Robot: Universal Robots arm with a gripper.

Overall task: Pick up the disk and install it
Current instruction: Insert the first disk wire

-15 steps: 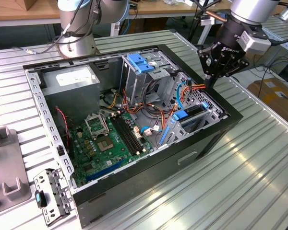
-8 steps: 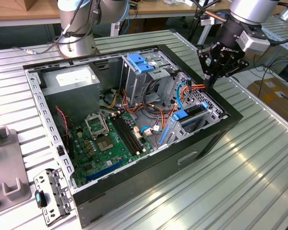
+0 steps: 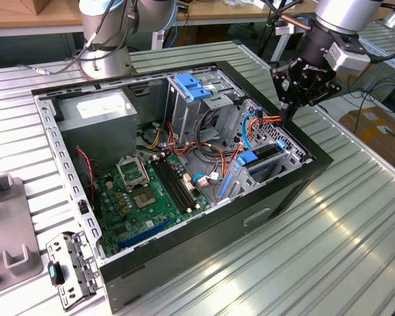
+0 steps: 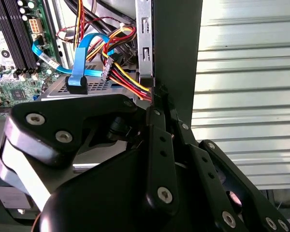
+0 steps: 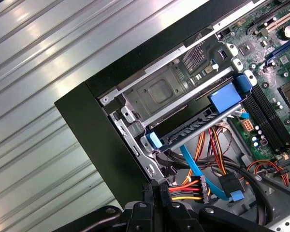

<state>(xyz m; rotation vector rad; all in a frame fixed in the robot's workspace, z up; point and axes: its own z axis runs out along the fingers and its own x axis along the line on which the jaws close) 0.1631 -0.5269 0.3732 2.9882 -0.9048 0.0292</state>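
Just beside the jaws (image 3: 291,110), which look pinched together on the power cables, your disk (image 5: 195,126) already sits in the drive cage (image 5: 159,92) with its blue rail (image 3: 247,158) showing. Mind the power cable bundle (image 4: 128,79); press only on the disk's edge.

ROBOTIQ legible on the gripper; white sticker (image 3: 99,105) on grey box, print unreadable.
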